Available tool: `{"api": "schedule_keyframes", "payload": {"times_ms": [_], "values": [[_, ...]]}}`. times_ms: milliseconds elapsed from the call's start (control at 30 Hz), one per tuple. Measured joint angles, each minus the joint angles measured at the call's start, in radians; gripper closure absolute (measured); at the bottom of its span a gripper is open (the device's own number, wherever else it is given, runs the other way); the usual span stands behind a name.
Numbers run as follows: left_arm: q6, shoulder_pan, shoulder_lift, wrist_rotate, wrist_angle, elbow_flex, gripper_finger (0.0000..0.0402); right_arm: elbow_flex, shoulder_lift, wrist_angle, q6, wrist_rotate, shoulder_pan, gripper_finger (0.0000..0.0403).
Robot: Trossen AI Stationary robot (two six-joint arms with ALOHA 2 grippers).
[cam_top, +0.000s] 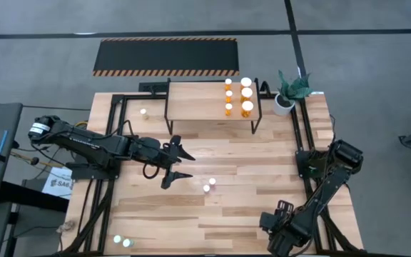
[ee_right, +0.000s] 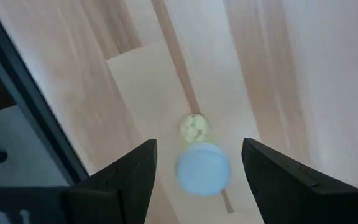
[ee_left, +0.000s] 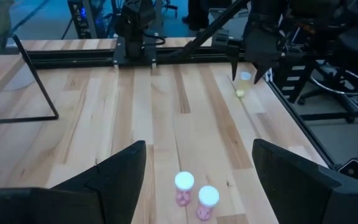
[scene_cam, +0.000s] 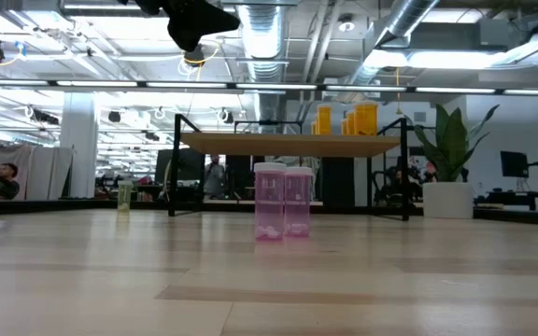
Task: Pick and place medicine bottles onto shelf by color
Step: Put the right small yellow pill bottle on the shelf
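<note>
The job looks partly done, to judge from how the bottles lie. Going left to right across the bench [cam_top: 212, 214]: two greenish bottles [cam_top: 121, 242] stand at the near left corner, one pale bottle [cam_top: 143, 111] waits far left beside the shelf [cam_top: 191, 100], and two pink bottles [cam_top: 209, 185] stand touching each other near the middle. On the right end of the shelf top six orange bottles [cam_top: 238, 96] are already grouped in two rows, with a potted plant [cam_top: 289, 91] just beyond. So orange seems sorted, while pink, green and the rest are still to be shelved. The left tool [cam_top: 179, 165] hangs open and empty just left of the pink pair, seemingly lined up for them; the right tool [ee_right: 197, 163] sits at the near right, open and empty over a greenish bottle [ee_right: 202, 167]. From overhead that bottle is hidden under the right arm; both wrist cameras show it. The level camera shows the pink tint and that the shelf stands raised on thin legs, which the overhead view flattens.
</note>
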Motion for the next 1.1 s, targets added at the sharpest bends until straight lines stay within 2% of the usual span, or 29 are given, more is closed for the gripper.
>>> {"api": "schedule_keyframes", "payload": {"times_ms": [200, 500, 667, 900, 1100], "values": [[-0.004, 0.0, 0.0, 0.001, 0.0, 0.0, 0.012, 0.0, 0.003, 0.004, 0.001, -0.001, 0.0, 0.0163], [-0.011, 0.0, 0.0, 0.003, -0.001, 0.0, 0.012, 0.0, 0.007, 0.007, -0.004, -0.017, 0.0, 0.0245], [-0.014, 0.0, 0.0, 0.002, -0.001, 0.0, 0.012, 0.0, 0.006, 0.008, -0.015, -0.02, -0.001, 0.0274], [-0.014, 0.0, 0.0, 0.004, -0.001, 0.0, 0.012, 0.003, -0.027, 0.003, -0.015, -0.02, -0.01, 0.0269], [-0.014, 0.0, 0.0, 0.007, -0.001, 0.0, 0.012, 0.003, -0.154, -0.02, -0.061, -0.02, -0.085, 0.0268]]}}
